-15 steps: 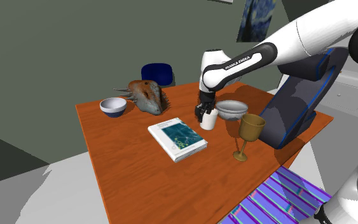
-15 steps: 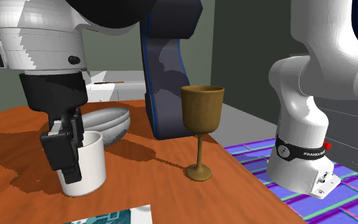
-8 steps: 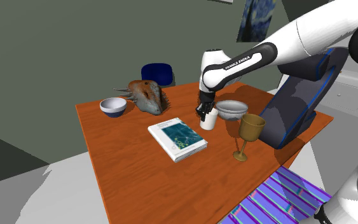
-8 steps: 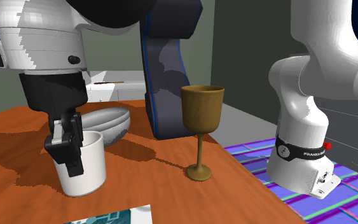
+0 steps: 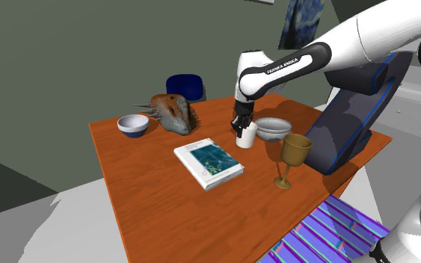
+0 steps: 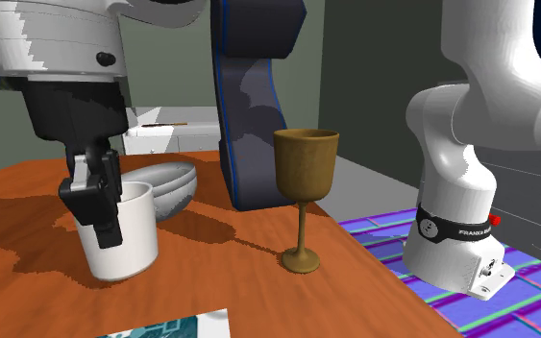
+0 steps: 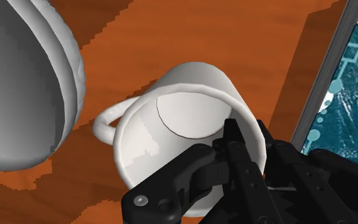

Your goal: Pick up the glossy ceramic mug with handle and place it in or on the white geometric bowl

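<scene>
A white mug [image 5: 247, 137] with a handle hangs just above the wooden table [image 5: 156, 202], slightly tilted. My gripper [image 5: 240, 127] is shut on the mug's rim, one finger inside the cup and the other outside its wall. In the second exterior view the gripper [image 6: 100, 206] clasps the near side of the mug [image 6: 129, 240]. The wrist view shows the mug [image 7: 190, 83] from above, handle pointing toward the bowl, with my gripper [image 7: 255, 145] pinching its wall. The pale grey bowl [image 5: 274, 128] [image 6: 167, 182] [image 7: 25, 83] stands right beside the mug.
A brown goblet [image 5: 294, 155] [image 6: 305, 182] stands near the bowl. A book [image 5: 209, 164] lies close to the mug. A blue-and-white bowl [image 5: 133, 125] and a spiky brown figure [image 5: 173, 112] sit at the far end. A dark blue-edged panel [image 5: 351, 119] rises behind the bowl.
The fingers have closed on the mug's rim. The arm has since risen a little, lifting the mug slightly off the table.
</scene>
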You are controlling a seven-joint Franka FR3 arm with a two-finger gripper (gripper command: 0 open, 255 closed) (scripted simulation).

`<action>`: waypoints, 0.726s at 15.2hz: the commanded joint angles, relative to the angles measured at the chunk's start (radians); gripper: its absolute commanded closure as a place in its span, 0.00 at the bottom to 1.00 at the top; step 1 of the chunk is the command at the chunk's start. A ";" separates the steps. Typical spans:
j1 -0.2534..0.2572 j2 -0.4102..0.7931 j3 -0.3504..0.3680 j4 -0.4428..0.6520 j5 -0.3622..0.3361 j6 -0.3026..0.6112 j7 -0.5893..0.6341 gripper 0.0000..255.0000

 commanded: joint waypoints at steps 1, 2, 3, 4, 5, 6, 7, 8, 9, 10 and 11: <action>-0.001 -0.013 0.000 0.013 0.002 -0.025 -0.004 1.00; -0.001 -0.018 0.000 0.019 0.003 -0.038 -0.005 1.00; -0.001 -0.024 0.000 0.026 0.004 -0.050 -0.006 1.00; -0.002 -0.029 0.000 0.033 0.004 -0.062 -0.007 1.00; -0.002 -0.034 0.000 0.041 0.005 -0.074 -0.008 1.00; -0.002 -0.039 0.000 0.048 0.006 -0.087 -0.009 1.00; -0.002 -0.043 0.001 0.056 0.006 -0.099 -0.009 1.00; -0.002 -0.048 0.001 0.064 0.007 -0.111 -0.010 1.00; -0.002 -0.052 0.001 0.072 0.008 -0.124 -0.011 1.00; -0.002 -0.056 0.001 0.081 0.008 -0.136 -0.012 1.00; -0.002 -0.060 0.001 0.089 0.009 -0.149 -0.013 1.00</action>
